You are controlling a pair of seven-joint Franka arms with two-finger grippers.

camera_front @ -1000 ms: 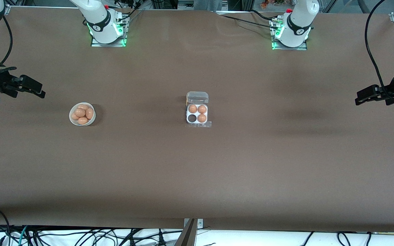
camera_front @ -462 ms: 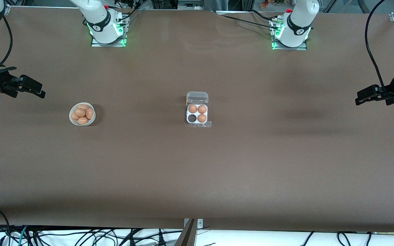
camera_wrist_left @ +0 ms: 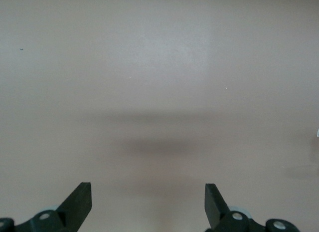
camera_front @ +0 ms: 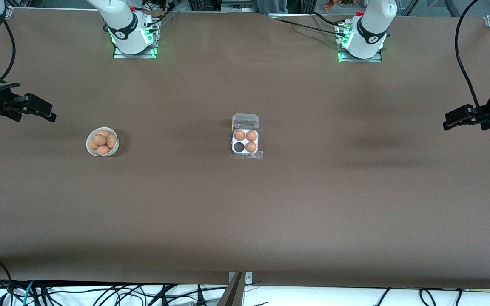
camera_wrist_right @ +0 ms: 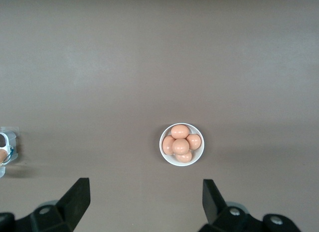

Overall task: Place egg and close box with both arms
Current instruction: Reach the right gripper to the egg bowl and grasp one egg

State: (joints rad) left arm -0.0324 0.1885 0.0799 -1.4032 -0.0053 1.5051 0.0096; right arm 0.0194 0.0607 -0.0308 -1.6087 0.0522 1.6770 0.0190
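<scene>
The box (camera_front: pixel 245 142) sits at mid-table with its clear lid (camera_front: pixel 245 121) open. It holds three orange-brown eggs, and one cell (camera_front: pixel 239 147) is empty. A round white bowl (camera_front: pixel 102 142) with several eggs (camera_front: pixel 100 140) stands toward the right arm's end; it shows in the right wrist view (camera_wrist_right: pixel 181 144). My right gripper (camera_front: pixel 47 114) is open and empty, high over the table at the right arm's end. My left gripper (camera_front: pixel 449 123) is open and empty, high over bare table at the left arm's end. The box's edge (camera_wrist_right: pixel 6 151) shows in the right wrist view.
The brown table (camera_front: pixel 245 212) is bare around the box and bowl. Both arm bases (camera_front: pixel 132 34) stand along the table's edge farthest from the front camera. Cables hang along the near edge.
Nothing has moved.
</scene>
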